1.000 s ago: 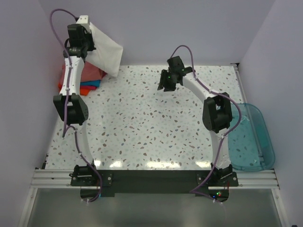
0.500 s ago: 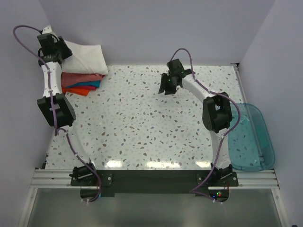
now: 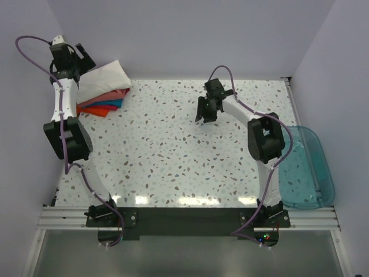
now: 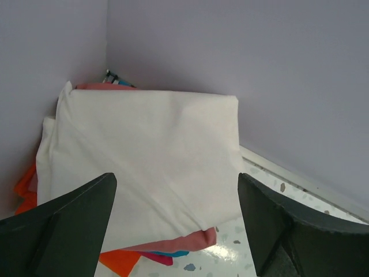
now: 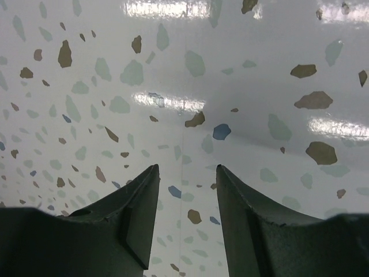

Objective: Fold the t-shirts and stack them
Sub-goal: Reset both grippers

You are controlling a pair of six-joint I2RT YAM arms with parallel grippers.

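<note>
Since a second ago our left gripper has laid the white t-shirt onto the coloured stack and spread its jaws. The shirt lies well below them, so we lift straight off without snagging. Our right gripper stands apart, empty.

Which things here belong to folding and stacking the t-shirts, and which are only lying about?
Belong to the job:
white t-shirt, folded, on top of the stack
salmon-pink t-shirt, teal t-shirt and orange t-shirt, folded beneath it
left hand, open by the stack, holding nothing

Only lying about:
translucent teal bin, at the right edge of the table
</note>
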